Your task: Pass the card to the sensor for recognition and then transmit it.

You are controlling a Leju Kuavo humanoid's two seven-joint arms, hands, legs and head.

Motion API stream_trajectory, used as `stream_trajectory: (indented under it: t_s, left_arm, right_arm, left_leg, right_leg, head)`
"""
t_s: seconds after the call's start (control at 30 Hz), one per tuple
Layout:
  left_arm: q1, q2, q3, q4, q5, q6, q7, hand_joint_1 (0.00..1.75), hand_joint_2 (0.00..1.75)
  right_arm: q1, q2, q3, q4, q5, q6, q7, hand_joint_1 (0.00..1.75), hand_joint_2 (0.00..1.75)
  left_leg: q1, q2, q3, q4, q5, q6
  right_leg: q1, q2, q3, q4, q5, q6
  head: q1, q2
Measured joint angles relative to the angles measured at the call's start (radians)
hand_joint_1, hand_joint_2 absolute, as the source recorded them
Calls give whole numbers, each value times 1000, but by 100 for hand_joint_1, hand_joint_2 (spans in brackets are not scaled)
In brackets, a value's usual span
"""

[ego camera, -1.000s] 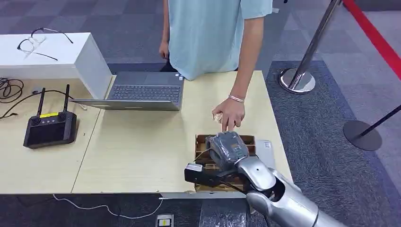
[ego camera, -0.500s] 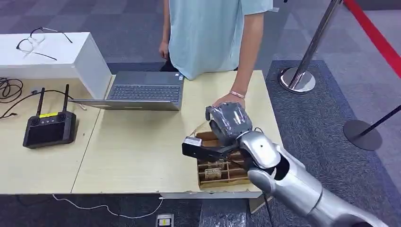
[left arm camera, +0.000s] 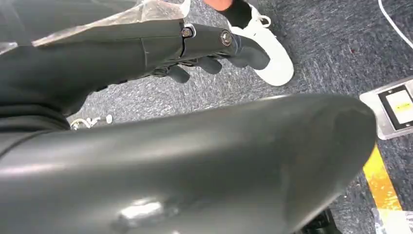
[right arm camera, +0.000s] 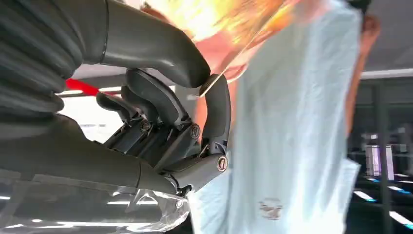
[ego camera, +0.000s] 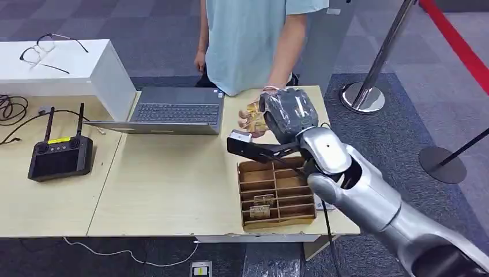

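My right hand (ego camera: 286, 117) is raised over the far side of the table, in front of a person in a light blue shirt (ego camera: 248, 40). It pinches a yellow-orange patterned card (ego camera: 252, 112) between thumb and a finger; the right wrist view has the card (right arm camera: 229, 24) clamped at the fingertips (right arm camera: 214, 92). The person's hand (ego camera: 249, 126) is right at the card, and I cannot tell whether it grips it. My left hand (left arm camera: 214, 51) hangs low over the carpet, holding nothing, fingers loosely apart.
A wooden divided box (ego camera: 277, 193) with a few cards in it sits near the table's front right edge, under my forearm. A laptop (ego camera: 173, 109), a black remote controller (ego camera: 60, 156) and a white box with glasses (ego camera: 57, 63) lie to the left. Stanchion posts (ego camera: 369, 86) stand at the right.
My right hand has risen from the wooden box and moved away toward the person, carrying the card. The person's hand has left the box and come up to the card.
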Motion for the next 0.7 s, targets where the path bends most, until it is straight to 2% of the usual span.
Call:
stream_trajectory:
  t_s: [0.47,0.5,0.53,0.57,0.63,0.7]
  left_arm:
    - [0,-7,-2,0,-1,1,1,0,0]
    - [0,-7,-3,0,-1,0,1,0,0]
    - [0,-7,-3,0,-2,-2,1,0,0]
    - [0,-7,-3,0,-2,-2,1,0,0]
    - [0,-8,-4,0,-2,-2,1,0,0]
    - [0,-8,-4,0,-3,-2,1,0,0]
  right_arm:
    - [-40,-25,4,98,59,6,10,175,175]
    - [-40,-27,6,104,69,8,11,136,175]
    - [-40,-29,8,109,77,9,11,136,175]
    - [-40,-31,9,116,85,11,11,21,175]
    - [-39,-32,10,126,108,24,11,0,175]
    - [-38,-35,16,138,135,26,11,0,175]
  left_leg:
    - [0,0,0,0,0,0]
    - [0,0,0,0,0,0]
    - [0,0,0,0,0,0]
    - [0,0,0,0,0,0]
    - [0,0,0,0,0,0]
    - [0,0,0,0,0,0]
  right_leg:
    - [0,0,0,0,0,0]
    - [0,0,0,0,0,0]
    - [0,0,0,0,0,0]
    - [0,0,0,0,0,0]
    - [0,0,0,0,0,0]
    - [0,0,0,0,0,0]
  head:
    - [0,0]
    - [0,0]
    - [0,0]
    - [0,0]
    - [0,0]
    - [0,0]
